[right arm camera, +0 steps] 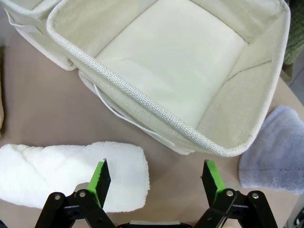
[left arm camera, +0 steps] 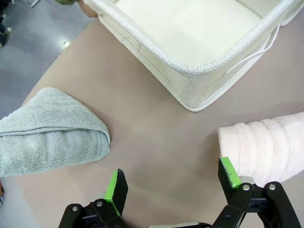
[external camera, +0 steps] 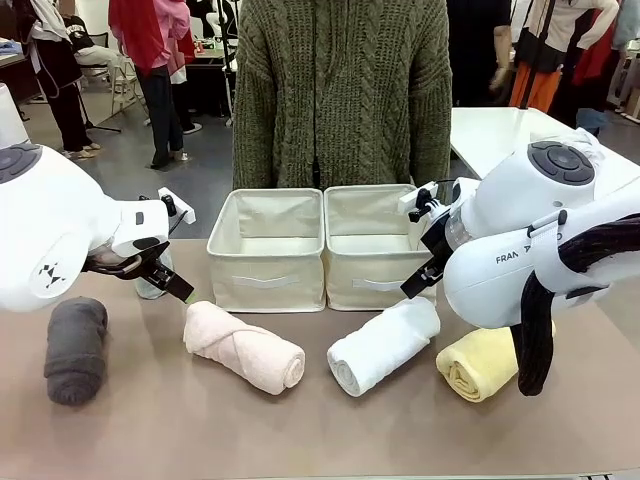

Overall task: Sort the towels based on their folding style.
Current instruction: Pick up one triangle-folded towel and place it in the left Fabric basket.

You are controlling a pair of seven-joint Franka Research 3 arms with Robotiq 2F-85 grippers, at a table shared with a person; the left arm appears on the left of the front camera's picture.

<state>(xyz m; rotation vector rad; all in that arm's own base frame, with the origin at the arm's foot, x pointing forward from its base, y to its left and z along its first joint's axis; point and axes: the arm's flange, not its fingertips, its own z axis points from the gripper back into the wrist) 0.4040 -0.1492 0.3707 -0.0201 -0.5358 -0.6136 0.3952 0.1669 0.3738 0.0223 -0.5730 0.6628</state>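
Four rolled towels lie in a row along the table: dark grey (external camera: 75, 348), pink (external camera: 243, 346), white (external camera: 384, 344) and yellow (external camera: 480, 362). My left gripper (external camera: 172, 283) hangs open just above the table, between a pale green cone towel (left arm camera: 52, 130) and the pink roll's end (left arm camera: 266, 147). Nothing sits between its green pads (left arm camera: 115, 186). My right gripper (right arm camera: 156, 178) is open too, over the white roll's end (right arm camera: 71, 173) and in front of the right bin. A blue cone towel (right arm camera: 278, 152) lies beside that bin.
Two cream fabric bins stand side by side mid-table, the left bin (external camera: 266, 275) and the right bin (external camera: 365, 280), both bare inside. A person in a green knit sweater (external camera: 340, 90) stands right behind them. Open tabletop runs along the near edge.
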